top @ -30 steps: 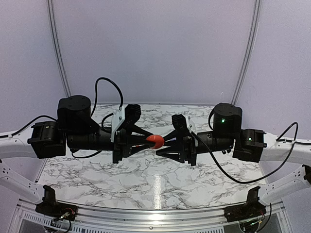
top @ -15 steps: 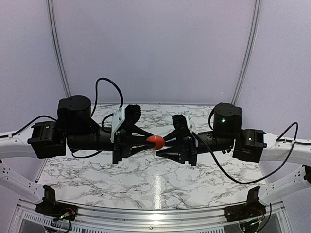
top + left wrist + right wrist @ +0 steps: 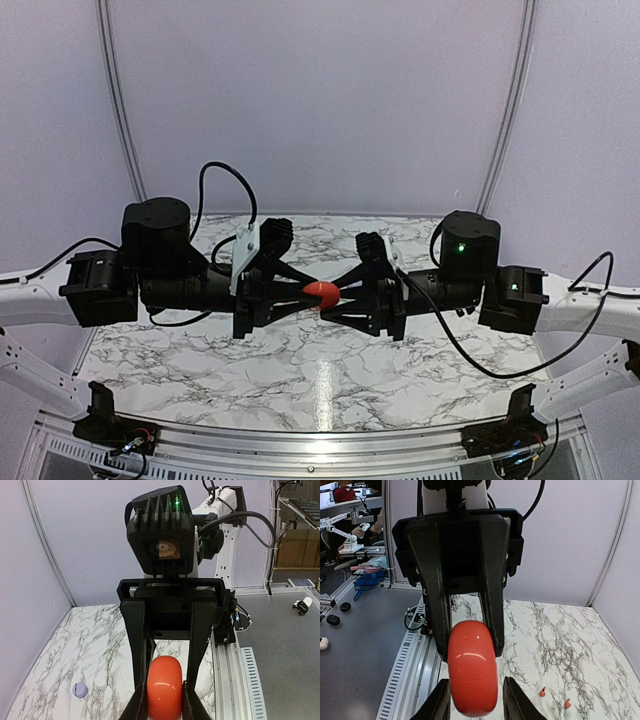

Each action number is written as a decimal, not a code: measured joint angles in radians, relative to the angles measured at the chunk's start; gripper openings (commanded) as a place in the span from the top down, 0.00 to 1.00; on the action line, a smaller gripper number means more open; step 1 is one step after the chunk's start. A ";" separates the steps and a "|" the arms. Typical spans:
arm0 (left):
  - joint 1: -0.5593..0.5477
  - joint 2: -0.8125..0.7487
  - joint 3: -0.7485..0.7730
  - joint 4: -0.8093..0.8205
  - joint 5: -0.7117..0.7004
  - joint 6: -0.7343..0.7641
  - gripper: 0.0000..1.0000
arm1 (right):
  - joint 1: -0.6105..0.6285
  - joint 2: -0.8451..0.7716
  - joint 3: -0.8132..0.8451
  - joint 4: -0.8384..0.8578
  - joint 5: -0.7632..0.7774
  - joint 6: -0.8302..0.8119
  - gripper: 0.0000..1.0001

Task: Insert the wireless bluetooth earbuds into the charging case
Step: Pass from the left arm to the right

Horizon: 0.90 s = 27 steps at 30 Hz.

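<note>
Red, glossy, rounded charging case (image 3: 472, 667)

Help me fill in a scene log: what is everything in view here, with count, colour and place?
round case: one, red, in mid-air between the two grippers
earbuds: two, red, lying close together on the table, in the right wrist view
small disc: one, pale purple, on the table, in the left wrist view
table: one, white marble pattern, under both arms
left gripper: one, black, shut on the round case
right gripper: one, black, fingers on either side of the round case, a thin gap showing
</note>
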 measured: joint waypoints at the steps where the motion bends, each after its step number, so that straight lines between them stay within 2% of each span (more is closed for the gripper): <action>1: 0.000 0.000 0.000 0.000 0.000 0.000 0.93 | 0.000 0.000 0.000 0.001 0.000 0.000 0.65; 4: 0.000 0.001 0.000 0.000 0.001 0.002 0.93 | 0.000 0.000 0.000 0.002 0.000 0.001 0.71; 9: 0.000 0.007 0.000 0.000 0.000 0.003 0.93 | 0.000 0.000 -0.001 0.002 0.000 0.004 0.73; 15: 0.000 0.007 0.000 0.000 0.001 0.003 0.92 | 0.000 0.000 -0.001 0.002 -0.001 0.003 0.83; 20: 0.000 0.007 0.000 0.000 0.000 0.003 0.75 | 0.000 0.000 -0.002 0.002 -0.002 0.003 0.91; 27: 0.000 0.006 0.000 -0.001 -0.035 0.005 0.62 | 0.000 0.000 -0.006 0.002 -0.001 -0.001 0.96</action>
